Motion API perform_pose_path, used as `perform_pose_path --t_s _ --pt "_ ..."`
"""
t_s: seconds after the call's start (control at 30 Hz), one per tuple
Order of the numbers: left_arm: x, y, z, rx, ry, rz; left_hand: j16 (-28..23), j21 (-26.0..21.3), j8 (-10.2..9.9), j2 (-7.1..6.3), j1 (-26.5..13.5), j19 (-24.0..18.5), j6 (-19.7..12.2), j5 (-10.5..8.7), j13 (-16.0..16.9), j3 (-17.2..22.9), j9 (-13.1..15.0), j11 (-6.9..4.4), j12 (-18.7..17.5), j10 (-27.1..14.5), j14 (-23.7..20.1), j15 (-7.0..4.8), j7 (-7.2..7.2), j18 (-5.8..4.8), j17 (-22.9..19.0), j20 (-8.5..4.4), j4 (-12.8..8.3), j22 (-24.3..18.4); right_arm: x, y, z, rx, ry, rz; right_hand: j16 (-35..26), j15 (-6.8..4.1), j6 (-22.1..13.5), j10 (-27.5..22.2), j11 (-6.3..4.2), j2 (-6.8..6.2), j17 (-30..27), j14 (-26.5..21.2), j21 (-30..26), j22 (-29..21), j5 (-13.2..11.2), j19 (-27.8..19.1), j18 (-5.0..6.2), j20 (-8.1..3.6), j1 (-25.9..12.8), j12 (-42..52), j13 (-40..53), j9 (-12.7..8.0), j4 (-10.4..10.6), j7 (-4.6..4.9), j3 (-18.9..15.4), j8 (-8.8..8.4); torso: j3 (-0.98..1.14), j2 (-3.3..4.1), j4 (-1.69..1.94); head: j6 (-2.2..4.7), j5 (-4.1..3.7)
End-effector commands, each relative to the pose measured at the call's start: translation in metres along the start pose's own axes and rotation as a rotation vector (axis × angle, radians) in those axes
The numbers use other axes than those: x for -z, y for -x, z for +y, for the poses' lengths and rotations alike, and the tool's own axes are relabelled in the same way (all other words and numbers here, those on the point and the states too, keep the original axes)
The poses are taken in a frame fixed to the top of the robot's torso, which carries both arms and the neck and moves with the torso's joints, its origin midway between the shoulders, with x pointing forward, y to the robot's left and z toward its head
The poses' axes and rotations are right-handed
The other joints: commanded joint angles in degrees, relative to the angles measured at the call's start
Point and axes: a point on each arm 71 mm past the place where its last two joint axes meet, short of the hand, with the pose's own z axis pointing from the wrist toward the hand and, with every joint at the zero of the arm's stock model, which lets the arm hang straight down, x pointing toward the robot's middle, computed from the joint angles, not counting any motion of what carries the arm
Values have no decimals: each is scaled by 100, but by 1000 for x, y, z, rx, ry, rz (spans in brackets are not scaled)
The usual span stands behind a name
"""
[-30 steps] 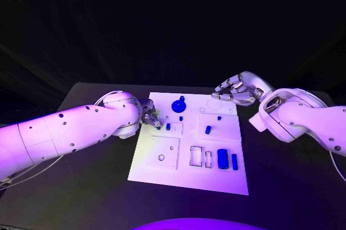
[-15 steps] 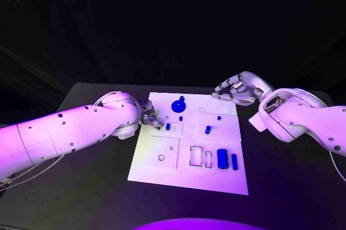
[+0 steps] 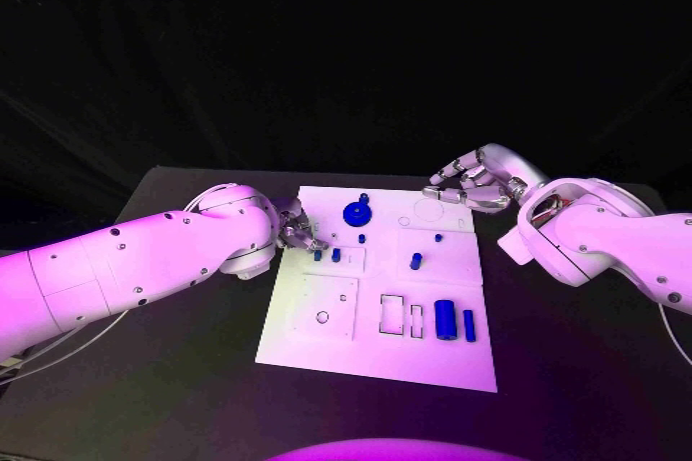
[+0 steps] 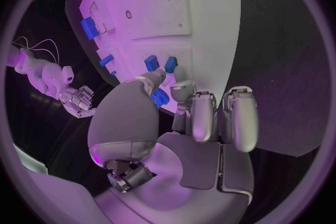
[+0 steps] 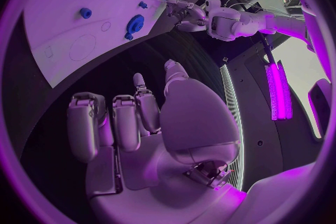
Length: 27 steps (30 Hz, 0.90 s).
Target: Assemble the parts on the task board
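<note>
Having let go of a small blue part [image 4: 158,99] from between the thumb and one of the fingers [image 4: 183,92], just over the left edge of the task board [image 3: 375,366]: left hand [image 3: 299,231], other fingers loosely bent beside these, holding nothing. The released part stands on the board's surface.

Lying flat in the middle of the black counter [image 3: 173,381], white, with outlined recesses and holes across its face.

Standing on the board just inward of the released part: short blue peg [image 3: 336,253], upright. Farther back, toward the board's far edge: blue gear [image 3: 355,214], lying flat. Near the board's centre: second blue peg [image 3: 415,260], upright and apart from the first. Toward the board's near right part: blue block [image 3: 446,319], with a slim blue bar [image 3: 469,324] just beside it on the outer side, both lengthwise and close to the rectangular outlines.

Hovering over the board's far right corner, off its surface: right hand [image 3: 469,186], fingers curled in toward the palm, nothing between them, touching none of the parts.
</note>
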Motion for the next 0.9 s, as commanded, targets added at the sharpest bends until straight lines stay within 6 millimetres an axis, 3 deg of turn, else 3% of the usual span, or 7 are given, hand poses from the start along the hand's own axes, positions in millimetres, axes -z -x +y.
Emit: perform_pose_path --t_s 0.03,0.33,0.5,0.6,0.63,0.73,0.9 --pt "2 3 -1 51 -12 -31 -6 -34 -29 18 -71 21 12 0 -12 -103 10 -16 -15 -45 303 -10 28 -83 260 -37 -2 317 0 -1 1 3 9 6 -35 -51 -20 -7 -13 44 574 370 -23 953 29 259 60 -30 2 -17 432 -9 13 -33 -34 27 2 -1 6 -14 -2" --pt "6 13 -1 143 -42 -76 -14 -143 -62 79 -203 -64 -85 -13 -316 -620 45 24 -220 -228 299 20 73 -45 254 -36 -5 147 0 0 0 3 8 4 -22 -51 -23 -3 -13 61 595 376 -16 960 41 264 57 -31 -31 -12 435 -12 30 -33 -54 29 4 0 -6 3 0" --pt "7 20 -6 208 -143 -139 -161 -857 -244 193 -109 -643 -538 -39 -1293 -1120 -12 191 -972 -968 232 151 263 179 115 36 -22 -927 0 0 -1 6 8 2 -24 -51 -23 -4 -13 61 592 375 -17 958 41 263 58 -31 -31 -13 434 -12 30 -33 -54 29 4 -8 2 34 -29" --pt "7 21 -20 249 -335 -161 -1923 -2785 -677 308 938 -2254 -1157 2 -1678 -942 -327 541 -1607 -2066 -734 451 623 604 -1543 251 -296 -3387 0 0 -1 7 9 2 -36 -51 -24 -8 -13 65 575 371 -30 949 42 258 61 -31 -36 -18 430 -12 32 -33 -57 29 3 3 5 68 -62" --pt "8 22 -25 254 -400 -172 -2936 -3252 -901 319 1468 -2694 -1190 -27 -1888 -723 -553 692 -1977 -2542 -1560 647 782 593 -2407 355 -475 -3701 0 0 0 7 9 2 -38 -51 -24 -9 -13 67 573 371 -32 948 44 257 61 -31 -34 -18 429 -12 31 -33 -57 30 2 7 3 78 -68" --pt "11 21 -38 236 -543 -209 -3220 -3607 -1373 251 2290 -2826 -1004 -18 -2399 -352 -1099 828 -2558 -2729 -1968 755 884 629 -2760 516 -852 -3910 0 0 0 7 10 3 -46 -54 -24 -15 -17 107 568 370 -33 950 191 259 61 -34 39 -23 423 -16 -11 -35 -42 36 -10 14 -1 98 -105" --pt "11 16 -50 120 -639 -249 -3175 -3625 -1814 27 2455 -2656 -832 -40 -2927 -350 -1605 884 -3093 -2730 -1876 772 898 691 -2981 611 -1003 -3941 1 -1 1 6 9 5 -49 -57 -27 -20 -19 125 569 371 -41 947 359 258 62 -37 77 -27 417 -22 -25 -36 -49 41 2 5 -10 110 -121"
